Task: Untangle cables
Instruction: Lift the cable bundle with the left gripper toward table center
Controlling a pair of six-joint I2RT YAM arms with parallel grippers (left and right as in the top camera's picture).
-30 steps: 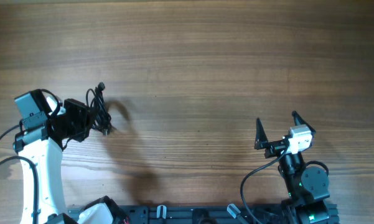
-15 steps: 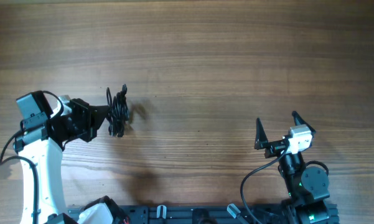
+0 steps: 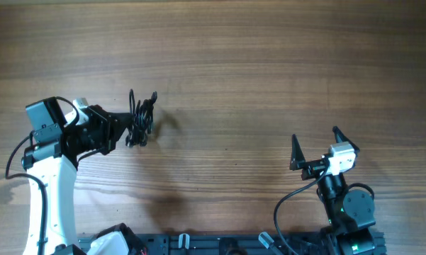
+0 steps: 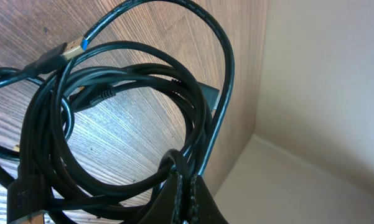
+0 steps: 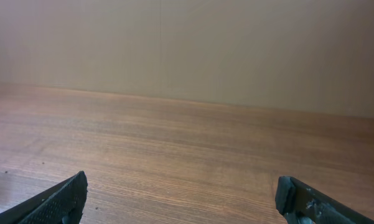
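A bundle of thin black cables (image 3: 140, 118) hangs off the table at the left, gripped by my left gripper (image 3: 127, 127), which is shut on them. In the left wrist view the coiled cables (image 4: 124, 118) fill the left and middle of the frame, with a USB plug (image 4: 65, 51) at the upper left, and the strands are pinched between the fingertips (image 4: 188, 193). My right gripper (image 3: 315, 145) stays raised at the right, open wide, with nothing between its fingers (image 5: 56, 202).
The wooden table (image 3: 255, 71) stretches across the whole overhead view. A black rail with clips (image 3: 220, 244) runs along the front edge between the two arm bases. A pale wall (image 5: 187, 43) rises behind the far table edge.
My left gripper has carried the cable bundle rightward and toward the far side of the table, turning the coil on edge. The right arm has stayed still.
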